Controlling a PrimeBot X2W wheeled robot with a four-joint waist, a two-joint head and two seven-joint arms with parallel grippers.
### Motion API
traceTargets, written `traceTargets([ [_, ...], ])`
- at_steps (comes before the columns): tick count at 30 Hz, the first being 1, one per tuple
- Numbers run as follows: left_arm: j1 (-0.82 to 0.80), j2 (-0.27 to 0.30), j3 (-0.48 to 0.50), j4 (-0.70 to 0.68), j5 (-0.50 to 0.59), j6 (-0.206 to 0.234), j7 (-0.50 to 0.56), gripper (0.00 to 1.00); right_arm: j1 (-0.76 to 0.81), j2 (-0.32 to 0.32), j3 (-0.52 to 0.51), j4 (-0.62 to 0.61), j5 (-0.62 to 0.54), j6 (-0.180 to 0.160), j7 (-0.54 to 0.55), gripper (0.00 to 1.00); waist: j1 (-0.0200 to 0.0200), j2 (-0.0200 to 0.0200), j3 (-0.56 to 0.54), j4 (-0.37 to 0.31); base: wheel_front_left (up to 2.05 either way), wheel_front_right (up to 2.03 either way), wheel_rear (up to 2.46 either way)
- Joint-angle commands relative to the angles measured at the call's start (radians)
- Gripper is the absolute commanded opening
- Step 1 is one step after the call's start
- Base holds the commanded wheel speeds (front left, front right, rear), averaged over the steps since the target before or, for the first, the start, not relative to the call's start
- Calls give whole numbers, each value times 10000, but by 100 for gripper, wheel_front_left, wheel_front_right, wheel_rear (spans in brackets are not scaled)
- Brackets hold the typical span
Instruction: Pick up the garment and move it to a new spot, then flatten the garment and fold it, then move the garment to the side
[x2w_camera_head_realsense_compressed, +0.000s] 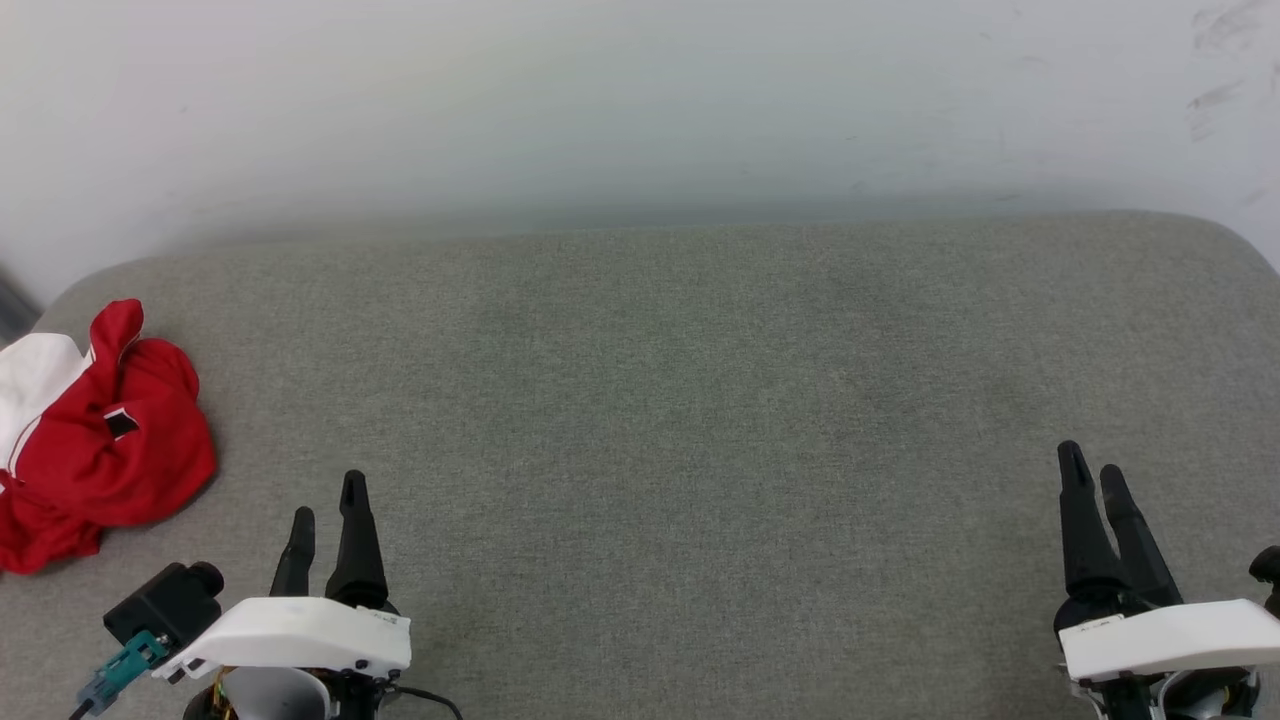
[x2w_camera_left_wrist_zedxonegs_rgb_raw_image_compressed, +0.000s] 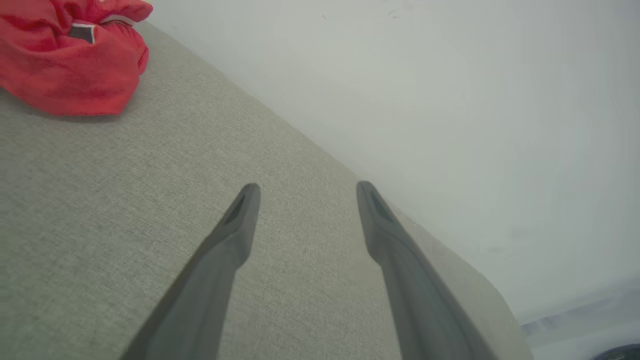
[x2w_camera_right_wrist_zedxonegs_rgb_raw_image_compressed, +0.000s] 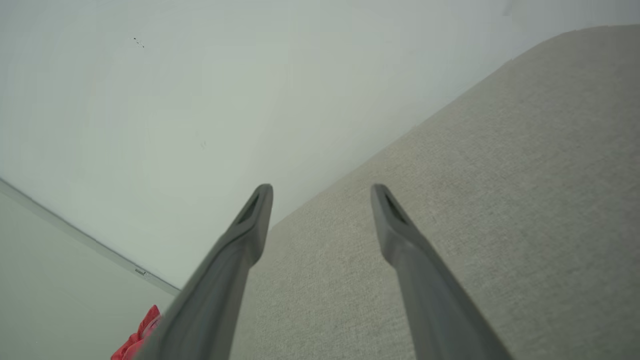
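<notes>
Left gripper (x2w_camera_head_realsense_compressed: 328, 498) and right gripper (x2w_camera_head_realsense_compressed: 1091, 462), each with two long dark fingers, are seen spread wide, nothing held. The crumpled red soft-fabric T-shirt with a white sleeve (x2w_camera_head_realsense_compressed: 110, 450) is found bunched at the left edge of the grey woven padded surface (x2w_camera_head_realsense_compressed: 680, 400), untouched. It is flanked nearby by the left gripper. A plain white wall (x2w_camera_head_realsense_compressed: 640, 100) is noted behind.

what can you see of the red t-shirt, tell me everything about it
The garment is a soft red T-shirt with one white sleeve showing, thin trim at the seam and a small dark patch. It lies crumpled in a loose heap, neither flattened nor folded, at the far left of the grey fabric surface. That surface is all that touches it. The left gripper is open, to its right and apart from it.
</notes>
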Motion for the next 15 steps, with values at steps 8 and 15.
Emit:
traceTargets([
  [8, 66, 237, -395, -324, 1482, 360, -345, 100, 114, -22, 135, -328, -1412, 0, -334, 100, 0, 0, -20, -3, 0, 0, 0],
  [15, 183, 364, -681, -420, 2238, 482, -541, 100, 285, -22, 212, -434, -2293, 0, -533, 100, 0, 0, -63, 6, 0, 0, 0],
])
